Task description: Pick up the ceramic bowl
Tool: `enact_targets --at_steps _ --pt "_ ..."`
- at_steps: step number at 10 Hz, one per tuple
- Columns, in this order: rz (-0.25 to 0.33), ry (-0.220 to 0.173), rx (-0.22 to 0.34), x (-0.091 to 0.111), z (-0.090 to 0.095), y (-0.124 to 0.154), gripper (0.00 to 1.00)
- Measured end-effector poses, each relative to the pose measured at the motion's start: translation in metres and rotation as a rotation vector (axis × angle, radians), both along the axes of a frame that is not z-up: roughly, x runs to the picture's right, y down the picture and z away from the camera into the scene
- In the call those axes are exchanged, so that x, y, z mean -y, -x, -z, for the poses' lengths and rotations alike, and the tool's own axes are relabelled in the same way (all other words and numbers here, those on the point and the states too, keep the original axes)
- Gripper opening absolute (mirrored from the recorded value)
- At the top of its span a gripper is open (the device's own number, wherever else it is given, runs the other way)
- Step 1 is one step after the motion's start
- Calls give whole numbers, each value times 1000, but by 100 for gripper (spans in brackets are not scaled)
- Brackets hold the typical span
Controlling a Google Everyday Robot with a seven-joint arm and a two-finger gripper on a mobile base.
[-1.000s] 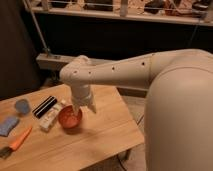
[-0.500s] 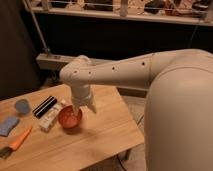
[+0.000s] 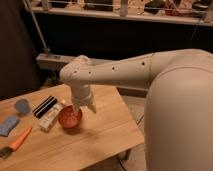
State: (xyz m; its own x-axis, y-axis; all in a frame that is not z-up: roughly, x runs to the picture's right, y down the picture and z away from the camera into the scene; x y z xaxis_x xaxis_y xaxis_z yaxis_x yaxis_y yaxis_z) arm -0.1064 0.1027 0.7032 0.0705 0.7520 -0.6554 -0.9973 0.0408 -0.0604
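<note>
The ceramic bowl (image 3: 69, 120) is small, round, glossy and reddish-orange. It sits upright on the wooden table (image 3: 102, 142), left of the middle. My gripper (image 3: 83, 107) hangs from the white arm, pointing down at the bowl's right rim. Its fingers stand apart: the left fingertip (image 3: 75, 106) is over the bowl's inside, the right one is outside the rim. The bowl rests on the table.
Left of the bowl lie a cream bar (image 3: 51, 118), a black box (image 3: 44, 106), a blue-grey round object (image 3: 22, 106), a blue sponge (image 3: 7, 125) and an orange-handled brush (image 3: 17, 143). The table's right edge is near my white body (image 3: 177, 120).
</note>
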Motion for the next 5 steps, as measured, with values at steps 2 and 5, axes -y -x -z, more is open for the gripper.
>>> enact_targets --at_steps 2,5 --pt "0 0 0 0 0 0 65" --pt "0 0 0 0 0 0 65"
